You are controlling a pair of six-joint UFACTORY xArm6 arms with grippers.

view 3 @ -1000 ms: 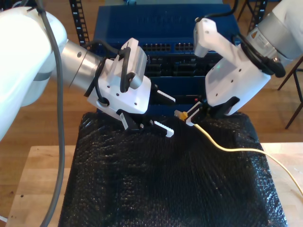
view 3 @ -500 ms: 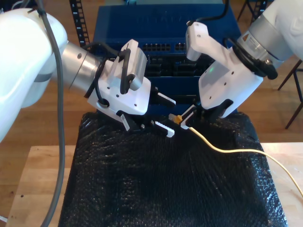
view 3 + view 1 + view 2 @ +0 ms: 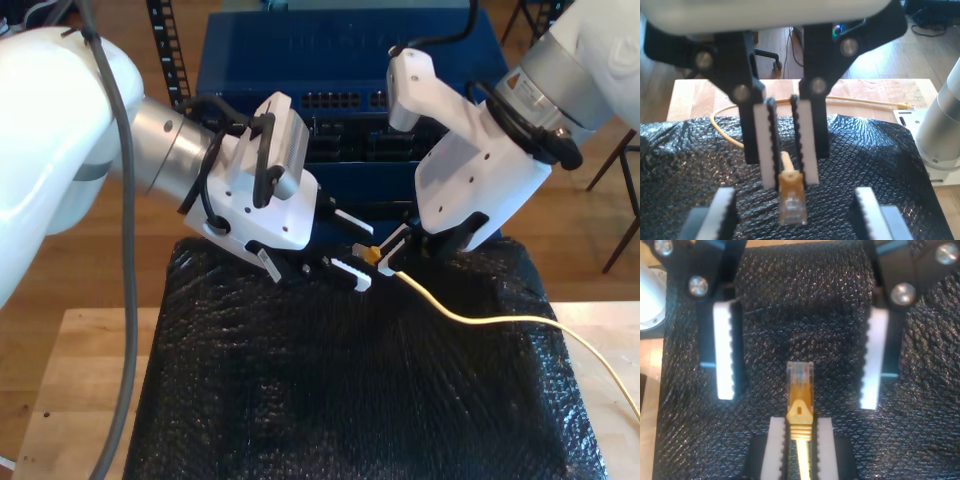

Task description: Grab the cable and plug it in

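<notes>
Cable (image 3: 470,318) update: its clear plug (image 3: 800,377) now sits between the spread fingers (image 3: 726,352) of our second hand (image 3: 350,245). A second ago it was well apart from that hand; our first hand (image 3: 385,262) has carried it across in steady steps.

- First hand: clamped on the yellow boot just behind the plug, with the plug sticking out past its pads (image 3: 765,145).
- Second hand: wide open, gripping nothing, with no pad touching the plug that we can tell. It has barely moved.
- The rest of the cable trails away from the plug over the black bubble mat (image 3: 350,400) and off toward the desk (image 3: 90,380).
- The blue switch (image 3: 340,60) is beyond the plug and nothing is plugged in yet.

Our read is that this is lined up for a handover or regrip: the second hand closes on the plug body and the first lets go. The plug looks roughly centred between the fingers. The risk is the plug twisting as they close, so we'd close slowly.
</notes>
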